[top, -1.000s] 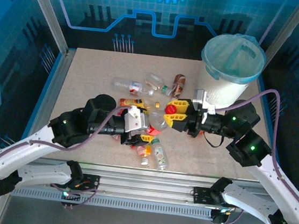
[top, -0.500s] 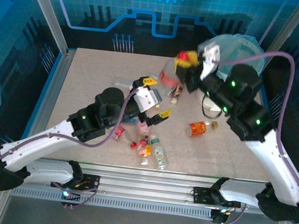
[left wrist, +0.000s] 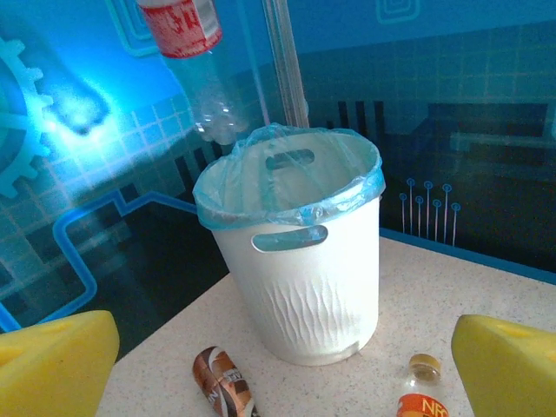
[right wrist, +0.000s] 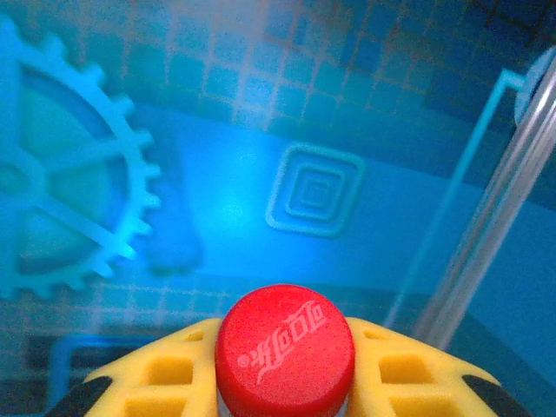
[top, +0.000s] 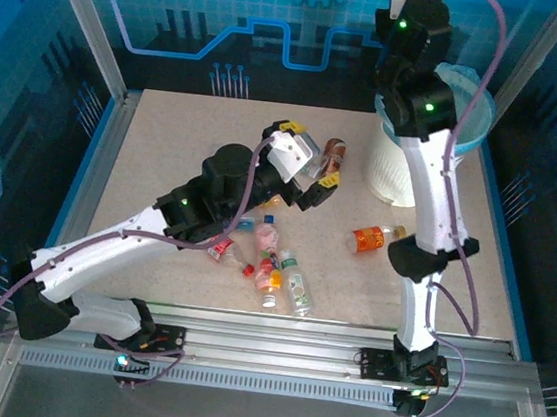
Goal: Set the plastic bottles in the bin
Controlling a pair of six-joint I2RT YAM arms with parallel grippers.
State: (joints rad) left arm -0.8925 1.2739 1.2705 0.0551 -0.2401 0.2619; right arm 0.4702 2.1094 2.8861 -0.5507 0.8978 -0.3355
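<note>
My right gripper [right wrist: 285, 369] is shut on the neck of a plastic bottle, its red cap [right wrist: 285, 347] wedged between the yellow fingers. In the left wrist view that red-labelled bottle [left wrist: 195, 61] hangs above the left rim of the bin [left wrist: 295, 252], a white bucket with a blue liner. The raised right arm [top: 418, 43] stands over the bin [top: 393, 176]. My left gripper [top: 307, 156] hovers open over mid-table with nothing between its jaws. An orange-labelled bottle [top: 368, 239] and a brown-labelled one [top: 335, 155] lie near the bin; several more [top: 272, 268] lie under the left arm.
The bin stands at the table's far right corner, close to the blue back wall and a metal frame post [left wrist: 287, 61]. The brown bottle [left wrist: 221, 391] and the orange one [left wrist: 421, 391] lie just in front of the bin's base.
The right arm lifted the red-capped bottle from mid-table to above the bin. The left gripper opened and moved toward the far side. An orange-labelled bottle now lies right of centre.
</note>
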